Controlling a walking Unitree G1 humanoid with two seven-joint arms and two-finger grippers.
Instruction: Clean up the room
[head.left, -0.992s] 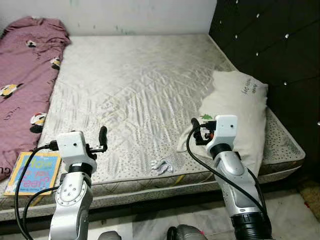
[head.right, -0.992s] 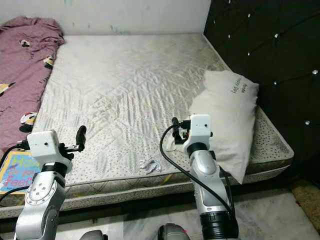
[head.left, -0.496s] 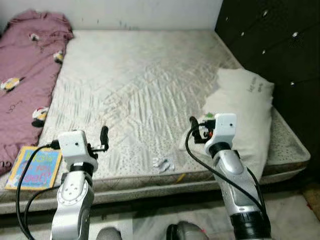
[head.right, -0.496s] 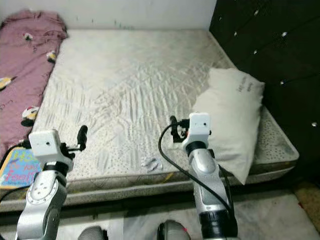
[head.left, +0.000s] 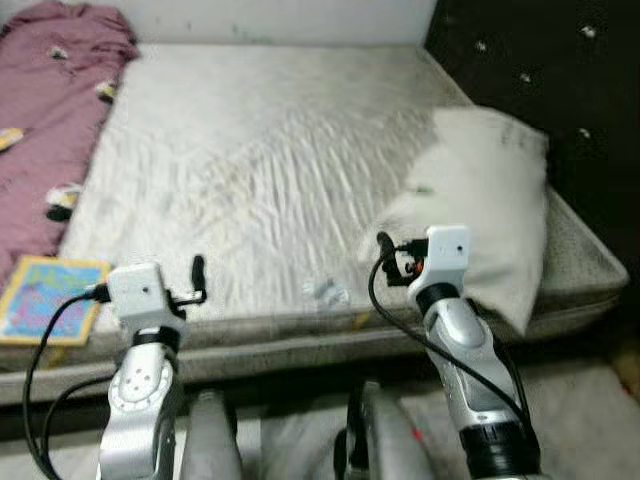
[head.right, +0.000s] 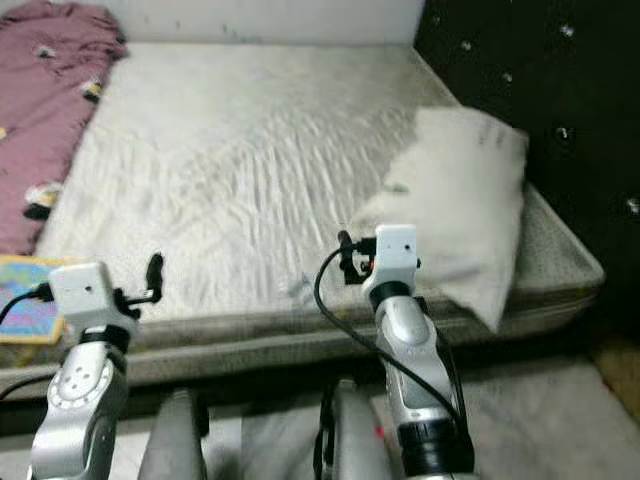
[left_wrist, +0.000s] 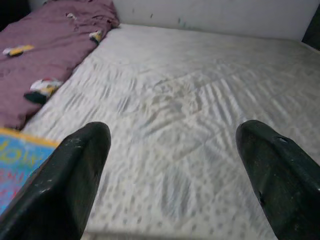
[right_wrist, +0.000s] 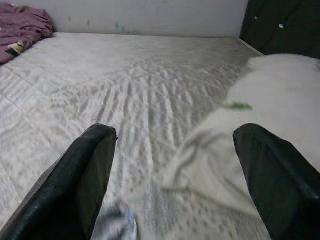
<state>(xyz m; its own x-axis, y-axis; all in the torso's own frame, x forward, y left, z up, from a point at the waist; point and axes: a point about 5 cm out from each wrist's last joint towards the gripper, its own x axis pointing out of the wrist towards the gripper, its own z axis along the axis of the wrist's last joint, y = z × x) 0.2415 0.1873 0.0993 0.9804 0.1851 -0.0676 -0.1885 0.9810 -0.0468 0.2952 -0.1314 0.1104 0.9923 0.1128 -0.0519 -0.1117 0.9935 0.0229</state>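
Camera tilted lower, both grippers lowered, right gripper (right_wrist: 175, 175) spread wide over crumpled scrap (right_wrist: 116, 222), left gripper (left_wrist: 172, 165) wide too

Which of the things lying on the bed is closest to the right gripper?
The small crumpled white scrap near the mattress's front edge, just ahead of the right gripper. The white pillow lies to its right; the book and purple blanket lie far left.

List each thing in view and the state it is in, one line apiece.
Left pincer: open, empty, held over the mattress near its front edge.
Right pincer: open, empty, pointing across the mattress beside the pillow.
Pillow: white, lying rumpled at the mattress's right side.
Blanket: purple, crumpled along the left side.
Book: closed, flat at the front left corner.
Small white scrap: lying loose near the front edge.
Mattress: bare, wrinkled.
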